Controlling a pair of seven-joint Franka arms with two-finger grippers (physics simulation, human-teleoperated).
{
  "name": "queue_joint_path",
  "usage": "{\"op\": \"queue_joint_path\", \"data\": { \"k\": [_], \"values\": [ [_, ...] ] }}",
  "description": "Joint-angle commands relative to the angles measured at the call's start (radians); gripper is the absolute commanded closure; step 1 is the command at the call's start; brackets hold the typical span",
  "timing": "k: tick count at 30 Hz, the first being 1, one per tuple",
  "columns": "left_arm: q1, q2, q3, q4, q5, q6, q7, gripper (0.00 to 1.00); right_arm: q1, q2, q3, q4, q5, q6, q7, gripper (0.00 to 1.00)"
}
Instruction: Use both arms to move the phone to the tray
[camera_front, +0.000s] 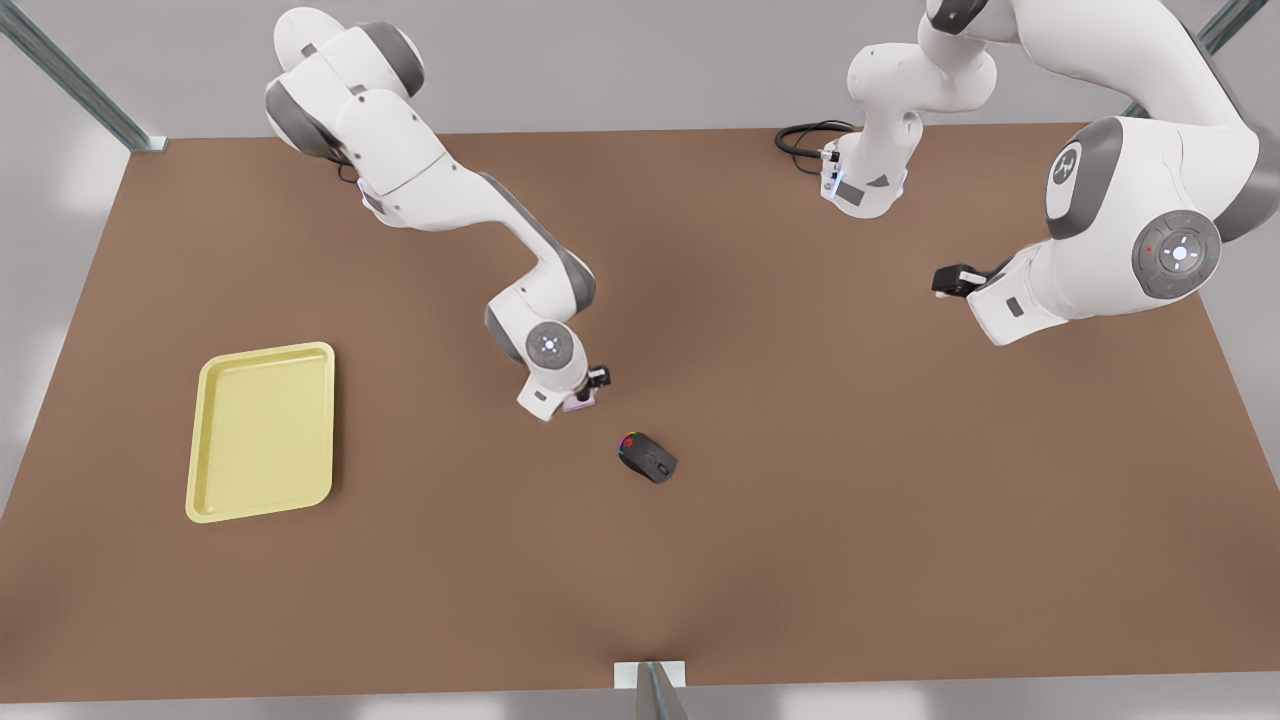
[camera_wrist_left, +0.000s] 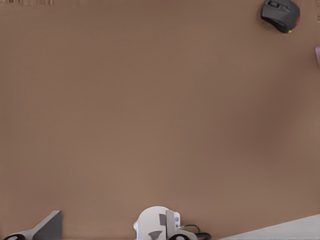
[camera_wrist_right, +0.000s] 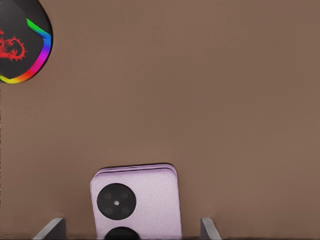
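Observation:
The pale pink phone (camera_front: 580, 403) (camera_wrist_right: 135, 200) lies flat on the brown table, near its middle, its two black lenses facing up. My right gripper (camera_front: 588, 392) (camera_wrist_right: 132, 231) is low over it, open, one finger on each side of the phone and neither touching it. In the left wrist view a thin strip of the phone (camera_wrist_left: 318, 52) shows. The pale yellow tray (camera_front: 262, 430) sits on the front view's left, holding nothing. My left gripper (camera_front: 948, 280) hangs above the table on the front view's right, open and holding nothing, far from the phone.
A black computer mouse (camera_front: 648, 457) (camera_wrist_left: 281, 15) (camera_wrist_right: 20, 45) with coloured lights lies close to the phone, toward the front view's right. An arm base (camera_front: 865, 170) (camera_wrist_left: 160, 226) with a black cable stands at the table's far edge.

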Motion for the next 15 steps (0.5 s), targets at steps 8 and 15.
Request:
{"op": "queue_joint_path", "data": {
  "k": [8, 15],
  "values": [
    [0.000, -0.021, -0.002, 0.005, -0.002, -0.002, 0.092, 0.00, -0.004, 0.012, 0.008, -0.042, -0.007, 0.086, -0.100, 0.00],
    [0.000, -0.019, 0.011, 0.005, 0.003, 0.000, 0.092, 0.00, 0.004, 0.017, 0.006, -0.052, -0.022, 0.083, -0.155, 0.00]
  ]
}}
